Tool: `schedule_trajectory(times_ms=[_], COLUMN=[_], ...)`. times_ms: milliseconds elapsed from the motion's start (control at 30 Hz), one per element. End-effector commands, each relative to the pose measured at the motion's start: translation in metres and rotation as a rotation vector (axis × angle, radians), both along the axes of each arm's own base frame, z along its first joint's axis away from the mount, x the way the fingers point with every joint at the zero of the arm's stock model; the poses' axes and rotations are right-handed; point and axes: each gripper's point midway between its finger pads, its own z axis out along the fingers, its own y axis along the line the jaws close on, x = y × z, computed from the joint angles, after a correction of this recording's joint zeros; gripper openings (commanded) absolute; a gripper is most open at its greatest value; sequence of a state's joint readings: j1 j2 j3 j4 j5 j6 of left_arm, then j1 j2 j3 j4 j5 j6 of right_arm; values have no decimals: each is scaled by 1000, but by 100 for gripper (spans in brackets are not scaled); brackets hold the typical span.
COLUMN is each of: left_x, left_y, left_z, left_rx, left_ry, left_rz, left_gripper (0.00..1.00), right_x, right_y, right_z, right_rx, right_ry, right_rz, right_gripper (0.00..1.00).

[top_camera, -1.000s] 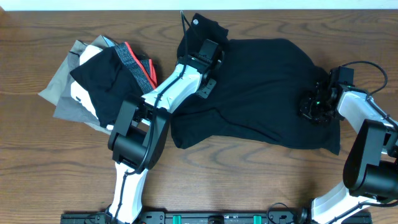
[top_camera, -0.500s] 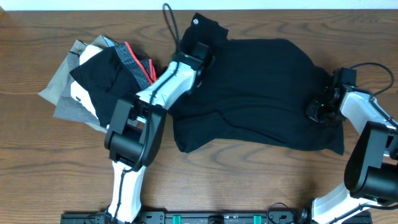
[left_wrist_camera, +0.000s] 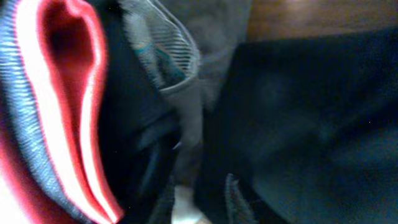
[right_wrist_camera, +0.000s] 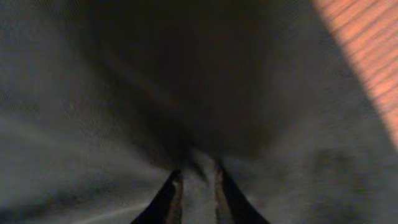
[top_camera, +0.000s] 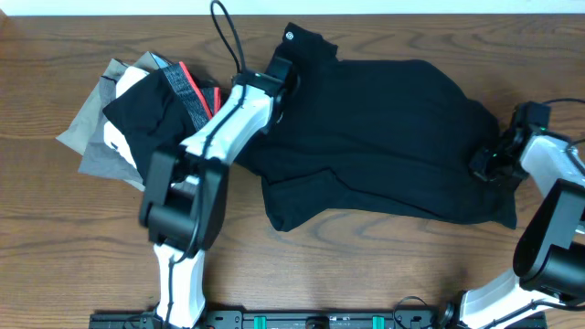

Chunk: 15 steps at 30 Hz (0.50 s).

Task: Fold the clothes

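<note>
Overhead: the black shirt (top_camera: 384, 137) sprawls from the worktop's (top_camera: 366, 265) middle to its right edge. Left wrist: the left end effector (left_wrist_camera: 199, 202) sits at the shirt's border, and I cannot tell its grip. Right wrist: the right end effector (right_wrist_camera: 196, 186) is on the shirt, its fingers slightly apart.

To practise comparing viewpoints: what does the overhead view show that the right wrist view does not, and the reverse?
Overhead only: the left arm, the white logo, a pile of other clothes. Right wrist only: the right gripper close up, fingers slightly apart on the shirt. Both: the black shirt and the wooden table.
</note>
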<state>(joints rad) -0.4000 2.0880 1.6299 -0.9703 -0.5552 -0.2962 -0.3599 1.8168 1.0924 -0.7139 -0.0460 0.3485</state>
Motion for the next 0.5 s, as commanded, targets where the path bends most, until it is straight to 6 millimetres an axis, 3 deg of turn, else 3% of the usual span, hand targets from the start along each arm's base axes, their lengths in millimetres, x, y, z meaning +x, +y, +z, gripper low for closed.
schedule_trajectory(times_ms=[0,100,233,333,467], left_x=[2,0,-8,-16,-32], left_y=[-4,-4,-12,-32,-64], left_z=[53,81,111,123,140], left_rx=[-97,-136,-231,-355,-545], left_ry=[-125,-189,-240,-222,-183], left_rz=[16,12,-9,-78,-204], left_gripper=[43,48,50,50,49], right_x=[24,41,61,72,92], right_y=[-10,-2,13,15,19], right_z=[39,71,107,108,90], right_rx=[-4,40,95,87,79], right_ry=[-123,-229,-372,-407,-432], right_rz=[45,108,157,177,209], right_gripper=[24,33,30,19,6])
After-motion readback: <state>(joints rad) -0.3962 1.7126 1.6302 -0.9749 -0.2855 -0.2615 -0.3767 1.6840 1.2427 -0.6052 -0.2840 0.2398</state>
